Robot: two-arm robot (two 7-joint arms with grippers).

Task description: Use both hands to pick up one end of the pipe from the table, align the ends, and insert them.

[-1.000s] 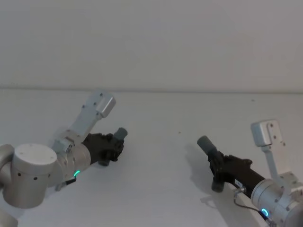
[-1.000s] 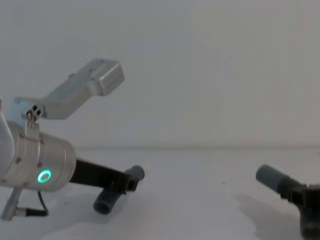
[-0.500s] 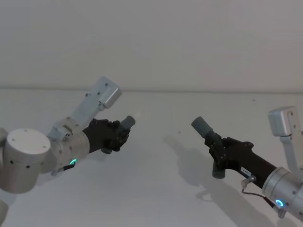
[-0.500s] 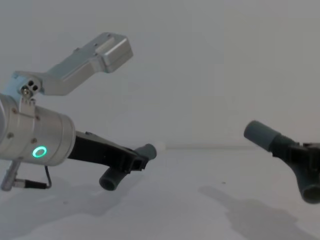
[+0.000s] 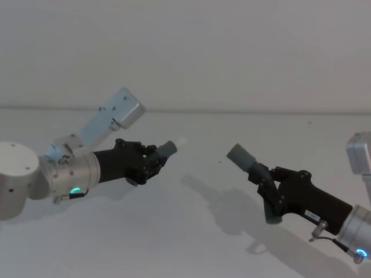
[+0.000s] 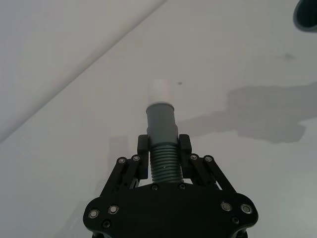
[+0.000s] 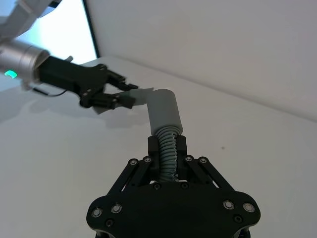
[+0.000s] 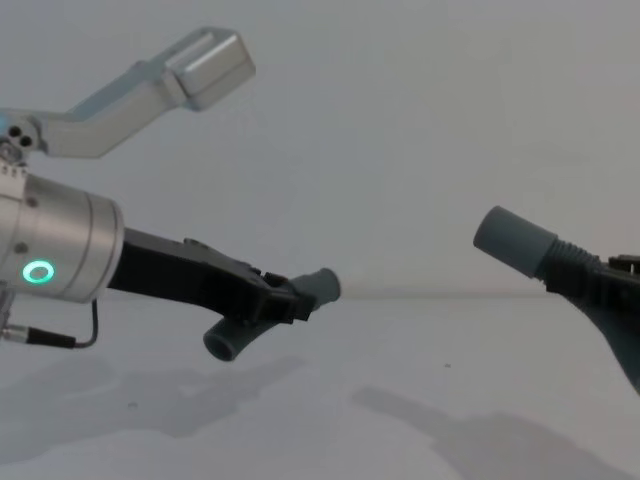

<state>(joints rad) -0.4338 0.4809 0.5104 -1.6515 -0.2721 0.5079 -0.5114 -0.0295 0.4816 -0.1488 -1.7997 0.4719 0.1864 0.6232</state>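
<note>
Lifted closer now; my left gripper clamps the white-tipped cuff, my right gripper the open cuff; mouths facing, apart

Chest view: I see the right gripper cut off by the frame's right edge. Left wrist view: the wider cuff is clipped at a corner, and the pipe in the left gripper passes out of my sight beneath the gripper's body.
</note>
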